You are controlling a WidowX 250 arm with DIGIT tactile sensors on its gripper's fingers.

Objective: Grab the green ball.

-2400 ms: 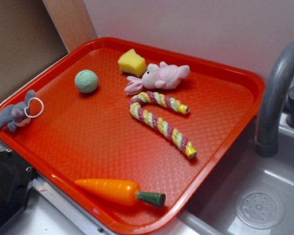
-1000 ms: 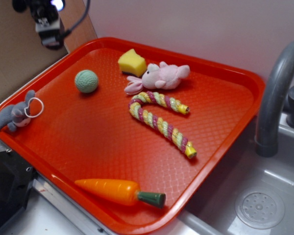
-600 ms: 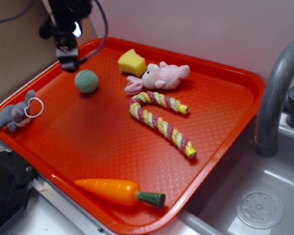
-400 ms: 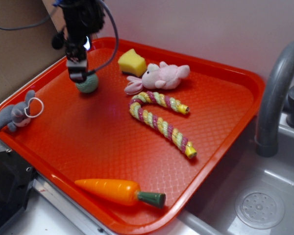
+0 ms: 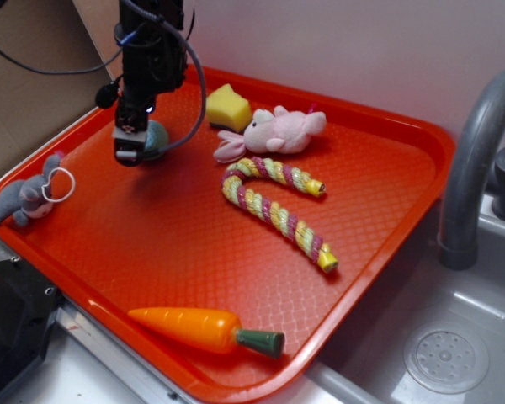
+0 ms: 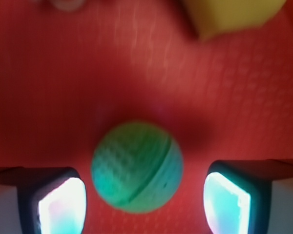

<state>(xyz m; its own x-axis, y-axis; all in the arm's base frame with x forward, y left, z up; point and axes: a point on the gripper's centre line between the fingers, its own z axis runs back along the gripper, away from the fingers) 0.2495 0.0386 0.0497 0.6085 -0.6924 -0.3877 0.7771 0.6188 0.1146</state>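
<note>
Fingers (image 6: 63, 204) spread wide flank the dimpled round green ball (image 6: 136, 167) untouched.

The exterior view is evenly and softly lit and mostly sharp. The red tray (image 5: 387, 194) carries a faint sheen toward 3 o'clock, and the claw (image 5: 128, 145) drops a soft shadow on it toward 5 o'clock. The wrist view is blurred throughout: the green ball (image 6: 136, 167) shows only smeared dimples, and the yellow sponge (image 6: 232, 17) at 1 o'clock is out of focus. The fingertips (image 6: 61, 207) at 7 and 4 o'clock glare white-cyan, overexposed.
</note>
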